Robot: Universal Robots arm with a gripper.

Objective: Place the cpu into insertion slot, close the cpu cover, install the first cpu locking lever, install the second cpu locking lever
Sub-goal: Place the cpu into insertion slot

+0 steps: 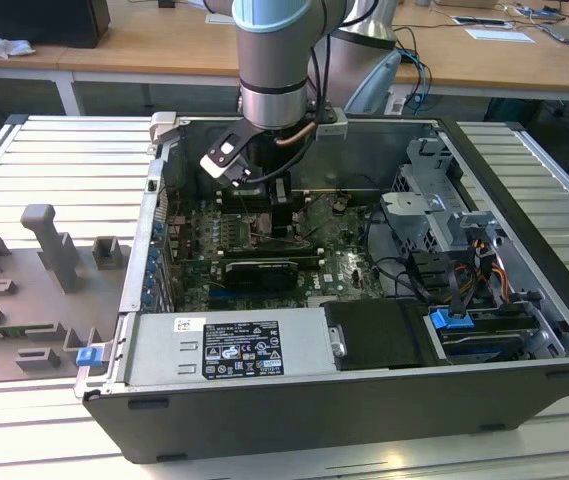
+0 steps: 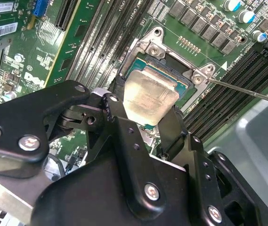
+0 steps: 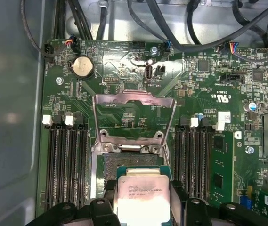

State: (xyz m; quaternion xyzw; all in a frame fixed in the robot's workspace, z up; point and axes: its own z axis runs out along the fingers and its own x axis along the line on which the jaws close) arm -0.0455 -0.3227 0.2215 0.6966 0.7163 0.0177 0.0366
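Observation:
Both wrist views show my gripper [image 2: 145,107] shut on the cpu [image 2: 149,98], a square chip with a silvery face and green edges, one black finger [image 2: 116,92] on each side. The cpu [image 3: 142,197] hangs just above the insertion slot [image 3: 120,160], whose dark contact field shows past the chip's edge. The cpu cover [image 3: 134,109], a silvery frame, stands flipped open on its hinge beyond the slot. A thin locking lever [image 2: 247,91] sticks out beside the slot's metal rim [image 2: 198,78]. In the exterior view the gripper [image 1: 282,226] is low inside the open computer case.
Long black memory slots [image 3: 65,160] flank the socket on both sides. Cables [image 3: 209,33] run along the case wall beyond the board. A black expansion card [image 1: 259,270], a power supply [image 1: 229,345] and a drive cage [image 1: 444,215] crowd the case. Grey fixtures [image 1: 49,245] stand outside it.

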